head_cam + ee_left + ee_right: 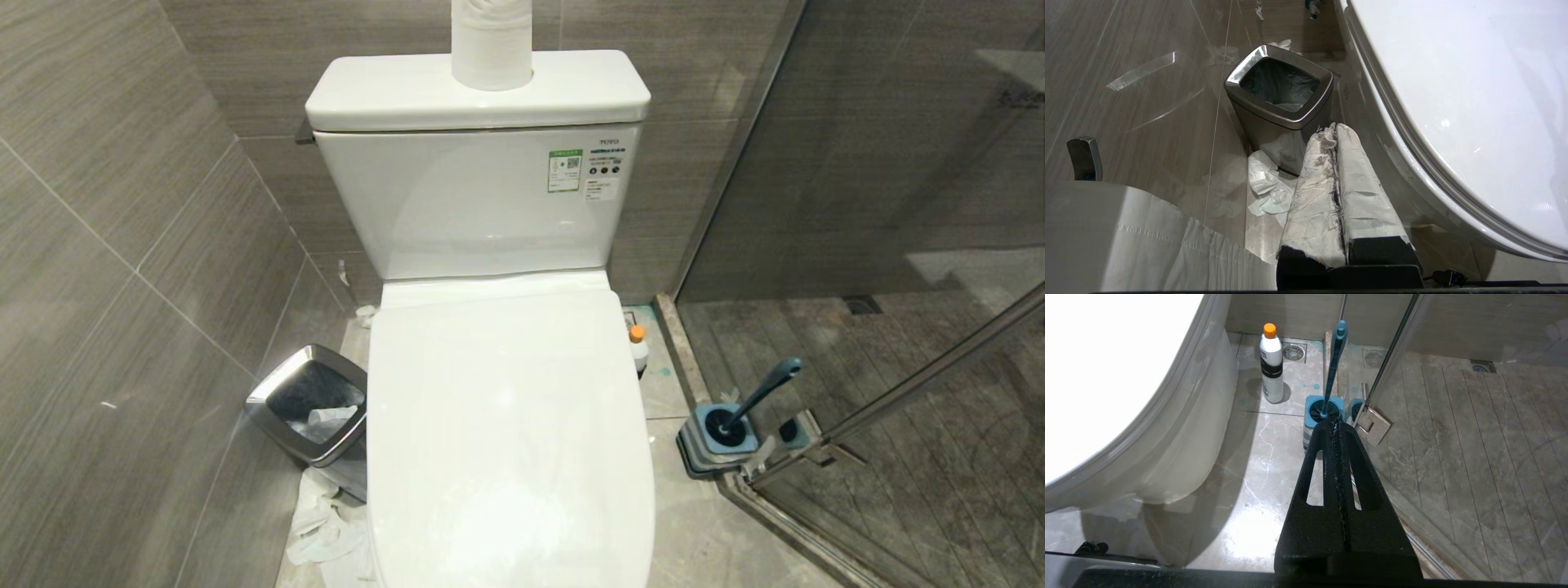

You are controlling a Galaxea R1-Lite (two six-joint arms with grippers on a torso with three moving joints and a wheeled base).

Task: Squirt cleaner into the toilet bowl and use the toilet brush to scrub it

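Note:
The white toilet's lid (506, 425) lies shut over the toilet bowl (1180, 449), so only the bowl's outer side shows. The cleaner (638, 347), a small white bottle with an orange cap, stands upright on the floor to the toilet's right (1271, 367). The toilet brush (763, 392) leans in its square blue-grey holder (718, 441) by the glass door; its handle (1334, 363) rises just beyond my right gripper (1333, 426), which is shut and empty. My left gripper (1334, 130), fingers wrapped in white, is shut and empty low beside the toilet's left side. Neither arm shows in the head view.
A steel waste bin (314, 404) stands left of the toilet with crumpled paper (1265, 183) on the floor by it. A paper roll (491, 41) sits on the tank. The glass shower door (898, 245) and its hinge (1372, 424) close off the right.

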